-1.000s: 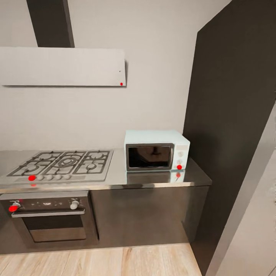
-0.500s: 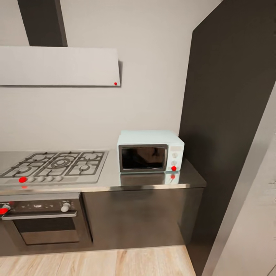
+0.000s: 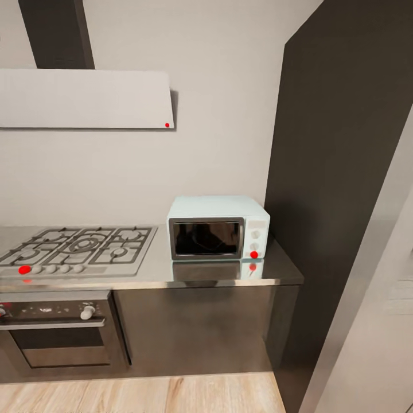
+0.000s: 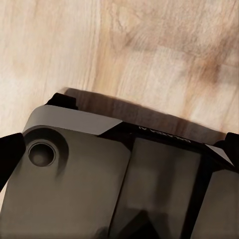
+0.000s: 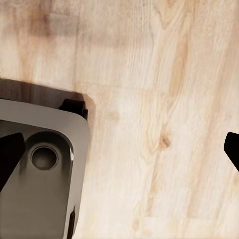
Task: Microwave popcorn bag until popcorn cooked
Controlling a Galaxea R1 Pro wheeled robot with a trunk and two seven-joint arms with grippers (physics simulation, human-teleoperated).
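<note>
The pale mint-blue microwave (image 3: 218, 228) stands at the right end of the grey steel countertop (image 3: 160, 271), its dark glass door shut and a red dot (image 3: 254, 254) low on its knob panel. The popcorn bag and the popcorn are out of view. In the left wrist view my left gripper (image 4: 119, 154) hangs open over the wood floor and my own dark base, one black fingertip (image 4: 10, 154) at each side edge. My right gripper (image 5: 119, 154) is open as well, its fingertips (image 5: 10, 157) wide apart above the floor.
A gas hob (image 3: 80, 244) lies left of the microwave, with a dark oven (image 3: 54, 332) below and a flat white hood (image 3: 86, 98) above. A tall dark cabinet (image 3: 344, 172) closes the counter's right end. A pale panel (image 3: 378, 321) stands near right. Light wood floor (image 3: 143, 396) runs in front.
The whole head picture has slid left and slightly down, so the camera has turned right. The microwave and hob themselves have not moved.
</note>
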